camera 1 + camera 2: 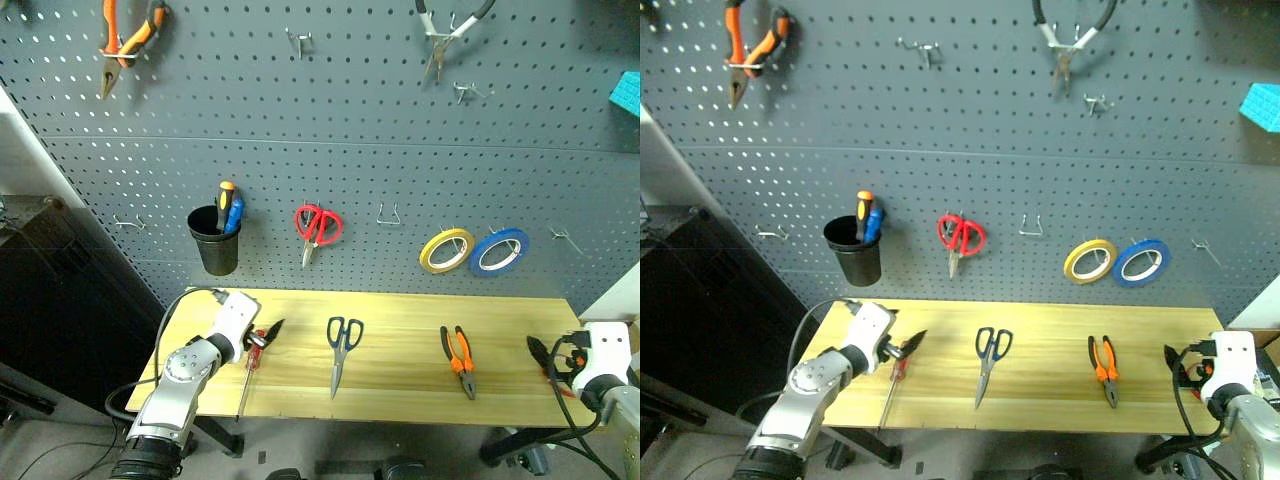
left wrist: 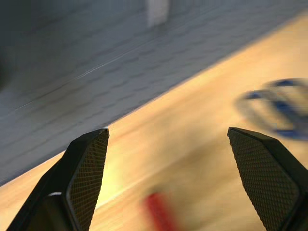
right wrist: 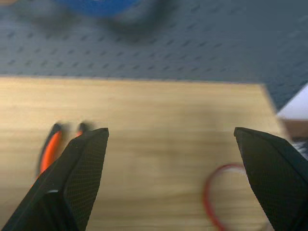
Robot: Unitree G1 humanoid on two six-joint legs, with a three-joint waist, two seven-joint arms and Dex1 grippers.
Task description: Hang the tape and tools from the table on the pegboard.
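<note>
While the left end effector (image 1: 265,338) hangs released over the red-handled screwdriver (image 1: 250,370) at the bench's (image 1: 400,310) left end, nothing is gripped. Scissors (image 1: 341,350) lie mid-bench, pliers (image 1: 459,360) further right, and the red tape (image 3: 216,197) by the right edge under the released right end effector (image 1: 1176,362). A skewed pinch could roll the slim screwdriver off the front edge.

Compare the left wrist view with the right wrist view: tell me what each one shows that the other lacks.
Left wrist view: the red-handled screwdriver and the dark-handled scissors, ahead of the open left end effector. Right wrist view: the orange-handled pliers, the red tape ring and the blue roll, ahead of the open right end effector. Both: the wood table and the grey pegboard.
</note>
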